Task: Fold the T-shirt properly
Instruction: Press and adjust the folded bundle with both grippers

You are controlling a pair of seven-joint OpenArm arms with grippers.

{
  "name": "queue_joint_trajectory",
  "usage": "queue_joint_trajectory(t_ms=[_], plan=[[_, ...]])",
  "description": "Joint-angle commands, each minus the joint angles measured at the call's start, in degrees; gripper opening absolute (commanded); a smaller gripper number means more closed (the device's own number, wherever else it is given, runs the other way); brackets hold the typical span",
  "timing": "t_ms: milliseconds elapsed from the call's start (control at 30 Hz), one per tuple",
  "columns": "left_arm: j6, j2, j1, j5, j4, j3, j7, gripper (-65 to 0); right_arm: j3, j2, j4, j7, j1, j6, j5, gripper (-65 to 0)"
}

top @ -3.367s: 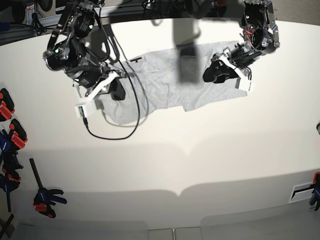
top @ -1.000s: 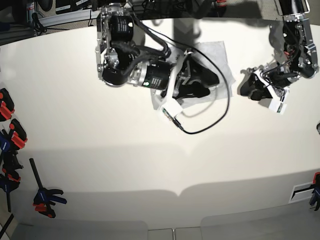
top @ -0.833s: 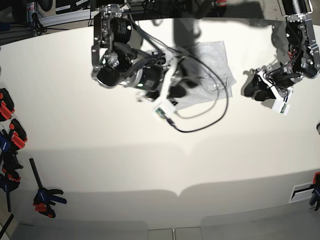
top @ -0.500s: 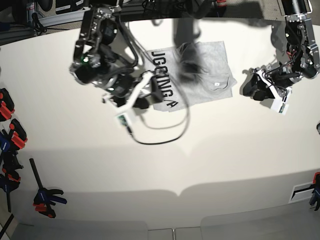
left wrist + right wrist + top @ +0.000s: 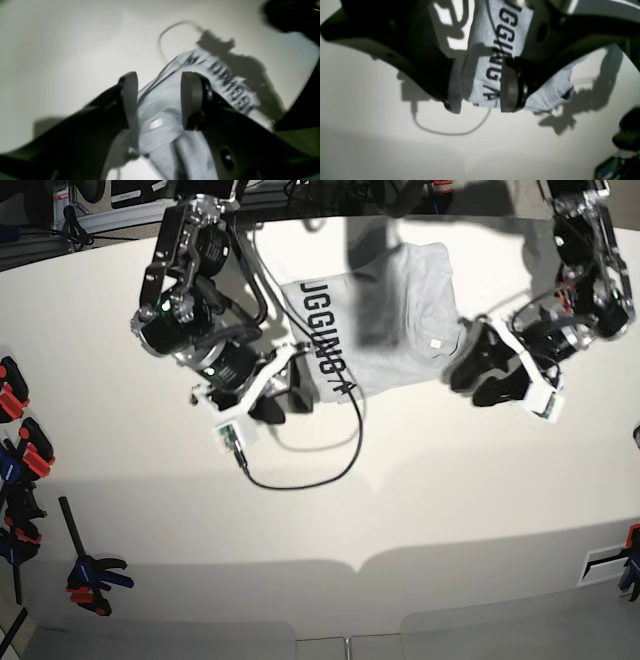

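The light grey T-shirt (image 5: 400, 300) lies folded into a rough rectangle at the table's back. A strip of black block lettering (image 5: 322, 345) faces up along its left edge. My right gripper (image 5: 283, 398) hovers at the shirt's lower left corner. Its fingers (image 5: 455, 90) stand apart with nothing clamped, the lettered edge (image 5: 495, 57) showing behind the gap. My left gripper (image 5: 480, 375) sits just off the lower right corner. It is open too (image 5: 160, 82), and the shirt (image 5: 165, 130) with its small white tag (image 5: 156, 123) lies beneath it.
A black cable (image 5: 305, 470) hangs from the right gripper's arm and loops over the table (image 5: 400, 510) in front of the shirt. Red and blue clamps (image 5: 20, 440) line the left edge, and one more clamp (image 5: 95, 575) lies nearer the front.
The shirt went from spread out to folded. My right gripper has drawn left and forward off the cloth, uncovering the lettering. My left gripper has moved in toward the right corner.
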Motion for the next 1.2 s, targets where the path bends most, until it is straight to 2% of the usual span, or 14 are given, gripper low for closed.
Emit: queue_joint_trajectory(t_ms=[0, 133, 300, 367, 500, 600, 700, 767, 900, 1033, 1167], plan=[[-0.33, 0.87, 1.18, -1.16, 2.78, -0.28, -1.14, -39.0, -0.15, -0.22, 0.74, 1.46, 1.55, 0.52, 2.19, -40.2], [-0.37, 5.49, 7.91, -1.07, 5.86, -0.28, -1.29, -39.0, -0.15, -0.22, 0.72, 1.51, 4.35, 0.52, 2.93, -40.2], [-0.37, 8.07, 14.75, -2.62, 5.16, 1.66, -2.62, -39.0, -0.42, -0.22, -3.65, 2.38, 7.08, 0.52, 2.93, -40.2], [-0.33, 8.07, 15.78, -1.79, 5.07, 4.79, -2.47, -39.0, -1.42, -0.22, -7.91, 2.69, 7.93, 0.68, 2.91, -40.2], [5.7, 8.28, 16.13, 4.52, 3.17, 12.46, -3.98, -39.0, -4.79, -0.22, -17.38, 5.81, 9.22, 4.35, 2.14, -40.2], [7.76, 8.37, 15.43, 10.03, 0.35, 16.59, -5.95, -39.0, -6.8, -0.22, -21.07, 8.63, 9.18, 5.16, -2.49, -40.2], [7.85, 8.33, 14.62, 16.04, -3.98, 17.44, -6.47, -39.0, -7.78, -0.22, -23.21, 11.13, 8.83, 5.6, -6.19, -40.2], [8.0, 8.2, 14.36, 19.85, -8.94, 17.4, -8.07, -39.0, -7.76, 0.0, -25.55, 11.3, 8.83, 7.39, -6.23, -40.3], [8.04, 7.89, 13.27, 20.68, -17.14, 17.4, -7.19, -39.0, -7.76, 2.16, -27.74, 11.3, 7.21, 8.17, -5.81, -40.4], [8.0, 5.68, 12.59, 21.79, -17.88, 17.4, -6.95, -39.0, -7.74, 4.39, -27.61, 11.34, 4.22, 8.66, -4.46, -40.4], [8.02, 3.69, 11.17, 25.99, -17.94, 17.4, -7.19, -39.0, -7.74, 6.27, -27.61, 11.1, 0.26, 8.93, -1.55, -40.4]])
